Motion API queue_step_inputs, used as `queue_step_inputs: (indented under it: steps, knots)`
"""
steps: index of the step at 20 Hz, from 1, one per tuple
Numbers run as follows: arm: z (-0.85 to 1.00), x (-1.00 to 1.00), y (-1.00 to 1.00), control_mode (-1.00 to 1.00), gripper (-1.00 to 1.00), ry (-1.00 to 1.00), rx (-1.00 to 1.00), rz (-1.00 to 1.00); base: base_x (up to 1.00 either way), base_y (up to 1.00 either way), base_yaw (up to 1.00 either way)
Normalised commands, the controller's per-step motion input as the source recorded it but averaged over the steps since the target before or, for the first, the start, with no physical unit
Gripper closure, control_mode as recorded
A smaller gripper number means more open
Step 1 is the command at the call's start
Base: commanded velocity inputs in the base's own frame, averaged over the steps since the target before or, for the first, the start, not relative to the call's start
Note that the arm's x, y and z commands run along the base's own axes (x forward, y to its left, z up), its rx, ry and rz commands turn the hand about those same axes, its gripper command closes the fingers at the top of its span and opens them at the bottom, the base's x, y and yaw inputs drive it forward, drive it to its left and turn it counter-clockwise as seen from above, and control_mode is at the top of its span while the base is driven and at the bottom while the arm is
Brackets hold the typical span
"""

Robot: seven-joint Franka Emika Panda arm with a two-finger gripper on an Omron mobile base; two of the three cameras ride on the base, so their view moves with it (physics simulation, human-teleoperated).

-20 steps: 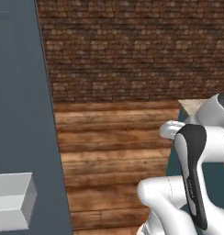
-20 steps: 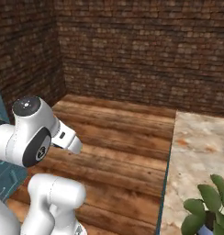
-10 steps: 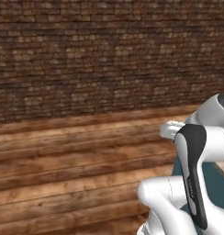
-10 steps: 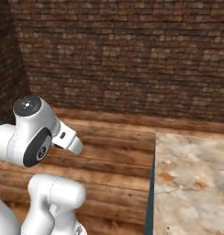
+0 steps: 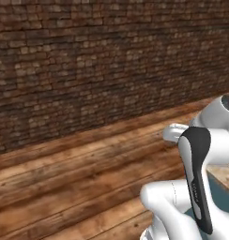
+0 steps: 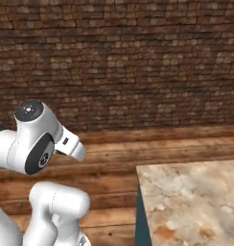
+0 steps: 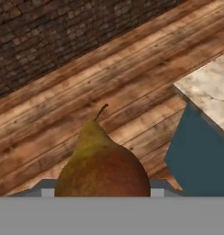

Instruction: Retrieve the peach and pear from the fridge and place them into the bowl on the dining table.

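**While base swings round, pear rides toward the table**

As the base turns, the pear (image 7: 102,165) sits right at the bottom of the hand view, stem up, yellow-green neck over a red-brown belly, exactly where the finger tips would rise. So the gripper looks closed on it, though the tips themselves are hidden behind the fruit and can't be checked directly; grip width can't be told.

Just past the pear, the dining table (image 7: 209,87) corner shows w/ its teal side panel below the marbled top. In the right base view that same table (image 6: 195,202) now fills the lower right, no more of it than 1 s ago. The slate-grey fridge that stood at the left edge of the left base view 1 s ago has slid out; plank floor (image 5: 64,183) and brick wall (image 5: 97,65) have taken its place beyond the table.

Judgement: whole scene shifted, so the camera moved, not the things. Robot is in the carry leg, fridge to table. Bowl and peach aren't visible, so how far along overall can't be told. Next needs the base to finish turning until the bowl comes into reach.
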Motion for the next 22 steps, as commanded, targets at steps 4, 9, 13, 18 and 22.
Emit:
queue_step_inputs:
  steps: [4, 9, 13, 18, 22]
  knots:
    - [0.00, 0.00, 0.00, 1.00, 1.00, 0.00, 0.00, 0.00, 1.00, 0.15, -0.55]
    - [0.00, 0.00, 0.00, 1.00, 1.00, 0.00, 0.00, 0.00, 1.00, 0.25, -0.55]
    - [0.00, 0.00, 0.00, 1.00, 1.00, 0.00, 0.00, 0.00, 0.98, 0.35, -0.57]
    - [0.00, 0.00, 0.00, 1.00, 1.00, 0.00, 0.00, 0.00, 0.78, 0.12, -0.62]
    - [0.00, 0.00, 0.00, 1.00, 1.00, 0.00, 0.00, 0.00, 0.49, 0.00, -0.72]
